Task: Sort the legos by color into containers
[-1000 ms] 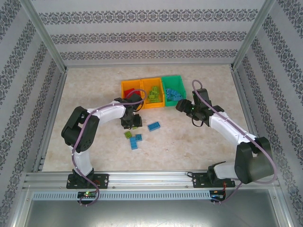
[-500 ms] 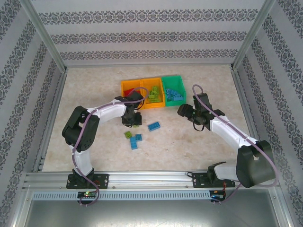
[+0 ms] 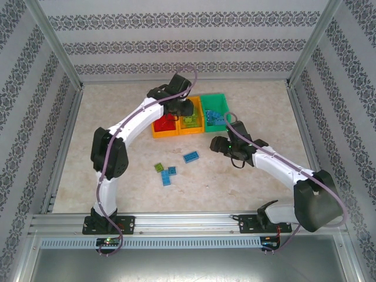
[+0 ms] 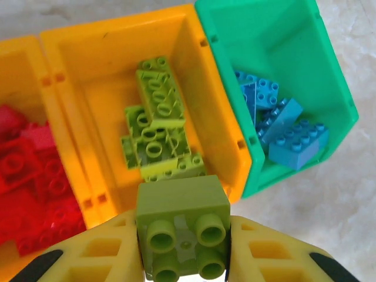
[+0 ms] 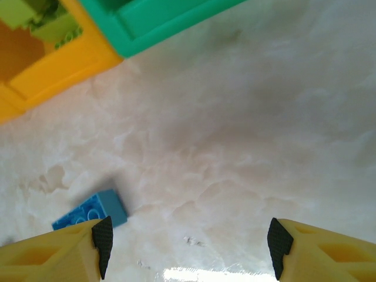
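My left gripper (image 4: pixel 183 261) is shut on a lime green lego (image 4: pixel 182 205) and hangs over the front of the middle orange container (image 4: pixel 82 64), which holds several green legos (image 4: pixel 155 126). From the top view, the left gripper (image 3: pixel 181 109) is above the row of bins. To the left, the other orange container (image 4: pixel 44 100) holds red legos (image 4: pixel 29 176); the green container (image 4: pixel 329 88) on the right holds blue ones (image 4: pixel 282 126). My right gripper (image 5: pixel 191 247) stands open low over the table, with a loose blue lego (image 5: pixel 94 211) by its left finger.
Loose on the table in front of the bins lie a blue lego (image 3: pixel 190 157), a green one (image 3: pixel 158 167) and two more blue ones (image 3: pixel 168 175). The right gripper (image 3: pixel 216 143) is just right of them. Metal frame rails border the table.
The left arm has lifted from the table near the loose legos and swung back over the bins, carrying the green lego. The right gripper has moved left and nearer, toward the blue lego.
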